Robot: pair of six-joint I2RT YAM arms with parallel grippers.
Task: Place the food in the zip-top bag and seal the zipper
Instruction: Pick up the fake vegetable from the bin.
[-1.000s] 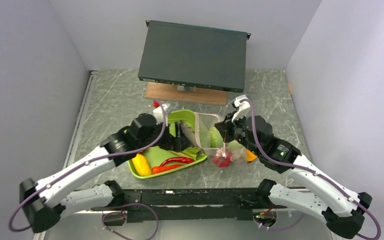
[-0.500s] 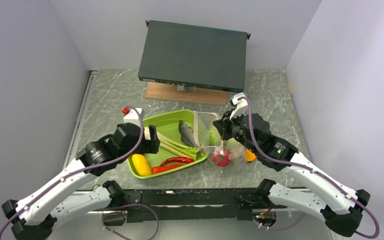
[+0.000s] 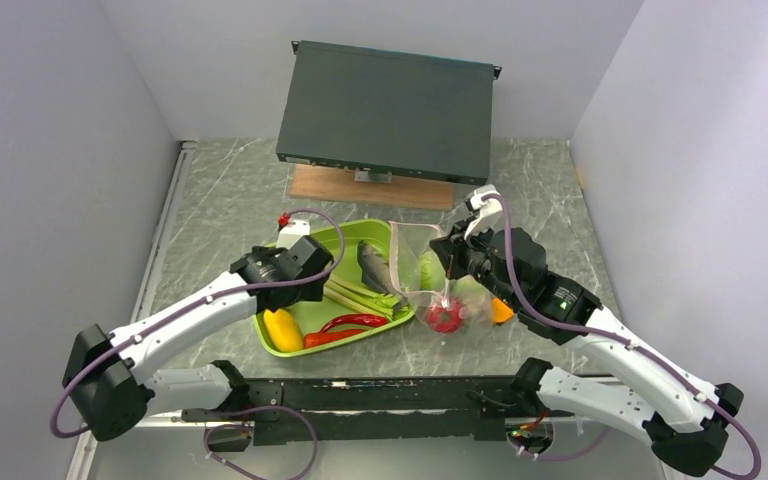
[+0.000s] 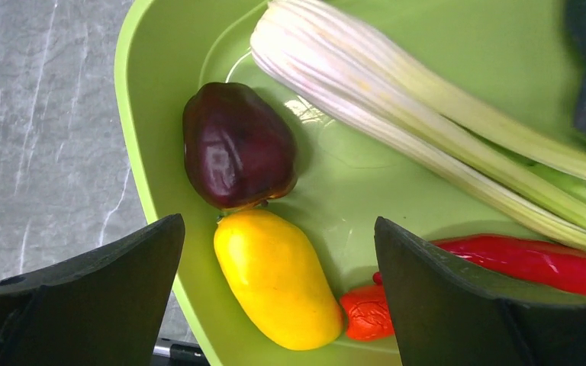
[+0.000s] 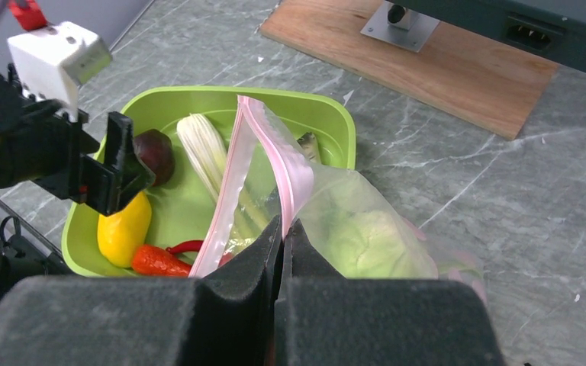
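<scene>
Grey marble table (image 3: 220, 190) holds a lime-green tray (image 4: 131, 130). Over the tray the left gripper (image 4: 278, 229) hangs wide open, right above the yellow fruit (image 4: 275, 278) and the dark purple bulb (image 4: 236, 145), which touch each other. Near them lie the green stalks (image 4: 427, 130) and the red chilli (image 4: 534, 259). At the tray's right side the right gripper (image 5: 282, 229) pinches the pink zipper (image 5: 294, 164) of the clear bag (image 5: 328, 198), holding its mouth up. Inside the bag sits the pale green cabbage (image 5: 366, 236).

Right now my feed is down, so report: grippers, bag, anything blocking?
Left gripper open, above yellow fruit in green tray. Right gripper shut on zip-top bag mouth, unsealed. Cabbage inside bag. Purple bulb touching fruit.
</scene>
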